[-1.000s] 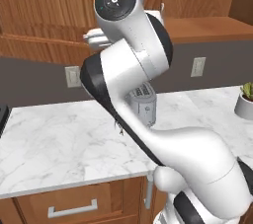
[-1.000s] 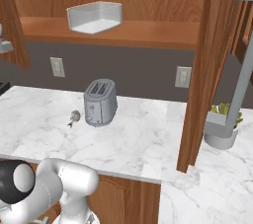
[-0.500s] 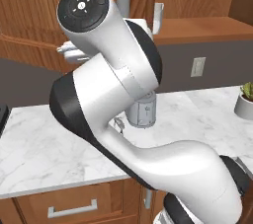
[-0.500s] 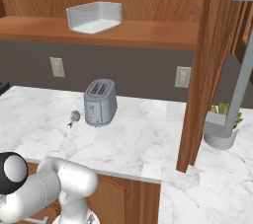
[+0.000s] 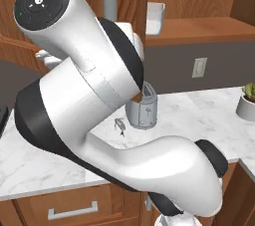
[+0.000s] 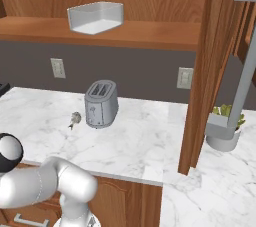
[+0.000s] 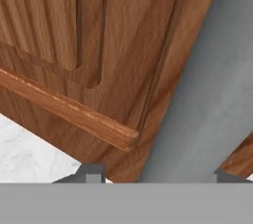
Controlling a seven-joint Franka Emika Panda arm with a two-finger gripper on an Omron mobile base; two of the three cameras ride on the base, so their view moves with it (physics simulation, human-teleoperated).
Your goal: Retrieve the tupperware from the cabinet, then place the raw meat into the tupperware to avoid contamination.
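Note:
The tupperware (image 6: pixel 95 17) is a translucent whitish tub on the bottom shelf of the open brown wood cabinet (image 6: pixel 150 1); in the left base view the tupperware (image 5: pixel 155 18) peeks out behind my arm. The raw meat (image 6: pixel 75 118), a tiny tan lump, lies on the marble counter just left of the toaster; the meat (image 5: pixel 119 125) is also in the left base view. My gripper (image 7: pixel 155 174) is open, its tips wide apart with a grey door handle between them. It faces a panelled wood cabinet door (image 7: pixel 59 25) at close range.
A silver two-slot toaster (image 6: pixel 101 103) stands on the counter (image 6: pixel 145 146) below the shelf. The open cabinet door (image 6: pixel 210 56) with its long grey handle (image 6: pixel 244 71) juts out at the right. A potted plant (image 6: pixel 224 128) sits behind it. My arm blocks much of the left base view.
My arm has swung left and closer to the left base camera, now covering more of that view. The tupperware, meat and toaster have not moved.

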